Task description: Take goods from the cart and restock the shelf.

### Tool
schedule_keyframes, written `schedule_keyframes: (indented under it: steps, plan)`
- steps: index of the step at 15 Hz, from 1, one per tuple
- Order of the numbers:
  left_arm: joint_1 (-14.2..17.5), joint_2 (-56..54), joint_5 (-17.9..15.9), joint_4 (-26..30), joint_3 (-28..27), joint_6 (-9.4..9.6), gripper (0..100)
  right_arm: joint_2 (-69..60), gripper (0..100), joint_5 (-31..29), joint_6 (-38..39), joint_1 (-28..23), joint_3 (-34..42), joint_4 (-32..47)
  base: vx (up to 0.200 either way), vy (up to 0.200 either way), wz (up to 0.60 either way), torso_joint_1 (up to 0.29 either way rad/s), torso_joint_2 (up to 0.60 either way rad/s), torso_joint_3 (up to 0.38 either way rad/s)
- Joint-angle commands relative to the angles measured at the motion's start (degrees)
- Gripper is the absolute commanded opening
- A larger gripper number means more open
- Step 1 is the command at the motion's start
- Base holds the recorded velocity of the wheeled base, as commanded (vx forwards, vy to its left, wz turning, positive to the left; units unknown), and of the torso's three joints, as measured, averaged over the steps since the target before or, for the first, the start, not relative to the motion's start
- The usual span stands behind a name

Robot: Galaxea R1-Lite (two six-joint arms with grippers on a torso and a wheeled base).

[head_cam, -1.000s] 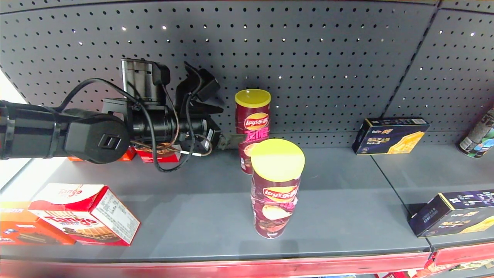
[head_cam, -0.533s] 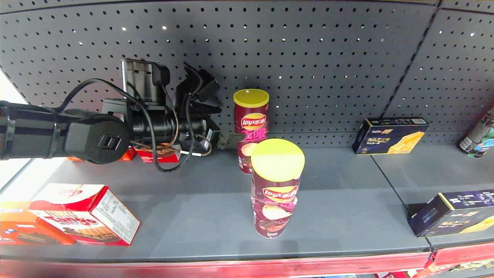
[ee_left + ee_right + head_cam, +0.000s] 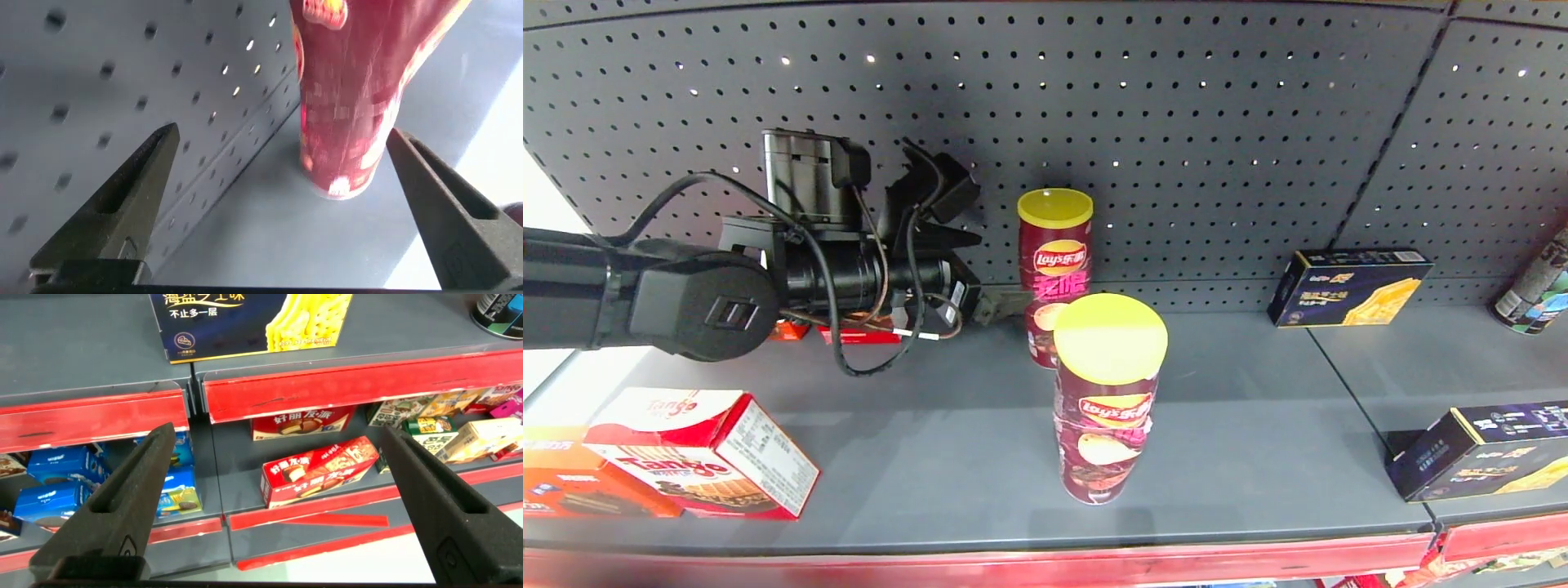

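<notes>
**Left hand open beside the rear chip can, arm drawn back along the shelf**

The grey shelf (image 3: pixel 947 441) runs the full width, closed behind by a perforated back wall (image 3: pixel 1176 122) and edged in front by a red lip (image 3: pixel 1013 563). A seam (image 3: pixel 1364 408) divides it from the next bay on the right. Bare shelf lies between the two cans and the boxes on either side, and widest towards the front left of centre.

The left arm (image 3: pixel 686 298) reaches in from the left, level with the back wall. The left hand (image 3: pixel 1005 300) sits just left of the rear chip can (image 3: pixel 1055 269). In the left wrist view its fingers (image 3: pixel 122 220) stand wide apart, with the can upright beyond the tips and close to the back wall, not clamped. The right hand (image 3: pixel 278 434) is also spread, holding nothing, in front of lower shelves (image 3: pixel 286 388) with red lips.

Against half a second ago, the left arm has slid a little left and down. Its finger now reaches less far across the rear can, which stands where it was.

A red-and-white wafer box (image 3: pixel 707 453) lies front left beside an orange box (image 3: pixel 572 482). Two dark blue boxes (image 3: pixel 1347 286) (image 3: pixel 1478 449) lie to the right. The front chip can (image 3: pixel 1107 400), maroon with a yellow lid like the rear one, stands directly before it. Both carry a red-and-yellow oval logo and pink characters.
</notes>
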Motion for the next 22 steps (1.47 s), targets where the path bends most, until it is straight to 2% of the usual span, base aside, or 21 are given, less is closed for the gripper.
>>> schedule_keyframes:
  steps: [1, 3, 7, 8, 9, 10, 14, 17, 22]
  plan:
    - [0.25, -2.28, 1.50, -0.34, 2.76, 0.76, 100, 0.10, 100, 0.01, -0.02, 0.02, 0.00, 0.04, 0.000, 0.000, 0.00, 0.000, 0.00, 0.000]
    - [0.16, -2.28, 3.09, -1.83, 4.16, 1.55, 100, 0.10, 100, 0.01, -0.02, 0.02, 0.00, 0.04, 0.000, 0.000, 0.00, 0.000, 0.00, 0.000]
    - [-0.37, -2.19, 3.44, -2.80, 5.31, 2.08, 100, 0.10, 100, 0.01, -0.02, 0.02, 0.00, 0.04, 0.000, 0.000, 0.00, 0.000, 0.00, 0.000]
    - [-0.28, -2.19, 4.14, -2.80, 5.39, 2.69, 100, 0.10, 100, 0.01, -0.02, 0.02, 0.00, 0.04, 0.000, 0.000, 0.00, 0.000, 0.00, 0.000]
    - [-0.28, -2.10, 6.51, -2.89, 5.83, 3.75, 100, 0.10, 100, 0.01, -0.02, 0.02, 0.00, -0.05, 0.000, 0.000, 0.00, 0.000, 0.00, 0.000]
    - [-0.28, -2.10, 7.39, -3.06, 6.01, 3.92, 100, 0.10, 100, 0.01, -0.02, 0.02, 0.00, -0.05, 0.000, 0.000, 0.00, 0.000, 0.00, 0.000]
    - [-0.02, -1.75, 10.20, -4.38, 7.06, 4.01, 100, 0.10, 100, 0.01, -0.02, 0.02, 0.00, 0.04, 0.000, 0.000, 0.00, 0.000, 0.00, 0.000]
    - [0.07, 0.01, 11.08, -5.17, 6.89, 3.92, 100, 0.10, 100, 0.01, -0.02, 0.02, 0.00, -0.05, 0.000, 0.000, 0.00, 0.000, 0.00, 0.000]
    - [0.07, 4.22, 12.05, -9.57, 6.45, 3.92, 100, 0.10, 100, 0.01, -0.02, 0.02, 0.00, -0.05, 0.000, 0.000, 0.00, 0.000, 0.00, 0.000]
